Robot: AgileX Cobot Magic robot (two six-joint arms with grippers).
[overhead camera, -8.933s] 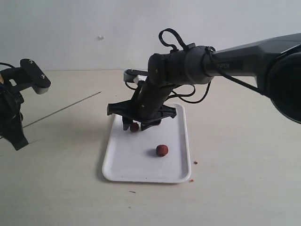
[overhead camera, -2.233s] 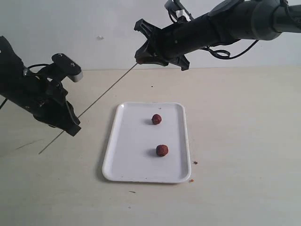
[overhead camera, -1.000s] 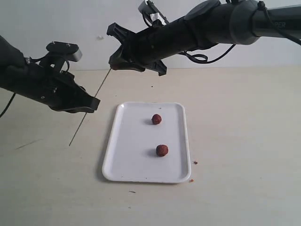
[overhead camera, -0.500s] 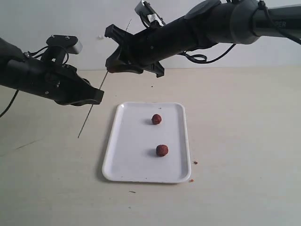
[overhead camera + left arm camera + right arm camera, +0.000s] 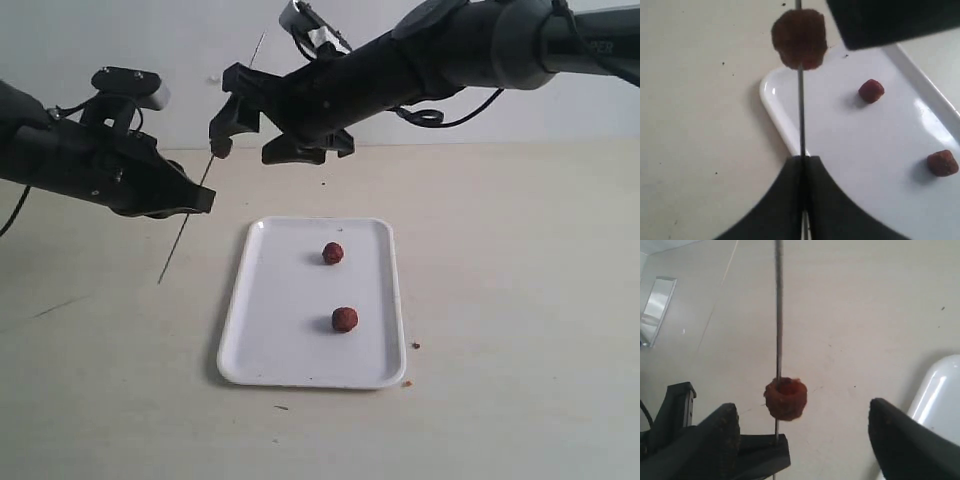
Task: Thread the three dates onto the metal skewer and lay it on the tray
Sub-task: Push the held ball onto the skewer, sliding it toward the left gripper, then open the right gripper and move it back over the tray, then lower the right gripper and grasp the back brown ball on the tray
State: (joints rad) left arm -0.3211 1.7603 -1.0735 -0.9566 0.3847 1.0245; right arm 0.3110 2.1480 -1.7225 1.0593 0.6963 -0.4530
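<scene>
Left jaws first: clamped tight on the metal skewer (image 5: pixel 801 115), pinching the thin rod low down, and the left wrist view shows the two black tips meeting right around it. The left arm (image 5: pixel 80 160) reaches in from the left side, up off the bench (image 5: pixel 500 300). The skewer is tilted steeply. Its lower end points down at the bench just left of the tray (image 5: pixel 290 345), and its upper end rises slightly to the right, above the right jaws.

Now the right jaws: spread wide and gripping nothing. They stand either side of the skewer above the left jaws' hold, with clear space on both sides in the right wrist view.

And there it is, one date (image 5: pixel 785 399) threaded on the skewer! The rod goes straight through its middle. It sits a little way above the left jaws and between the open right jaws, touching neither of them. From the left wrist view the same date (image 5: pixel 800 37) hangs on the rod over the bench, just beside the tray's far left corner.

The other two dates lie on the white tray, well apart from each other. One (image 5: pixel 333 253) is toward the far end, and the other (image 5: pixel 345 319) is nearer, around the middle and slightly right. The tray lies flat on the bench in the centre of the scene, with a few brown crumbs (image 5: pixel 413 346) on the bench off its near right corner.
</scene>
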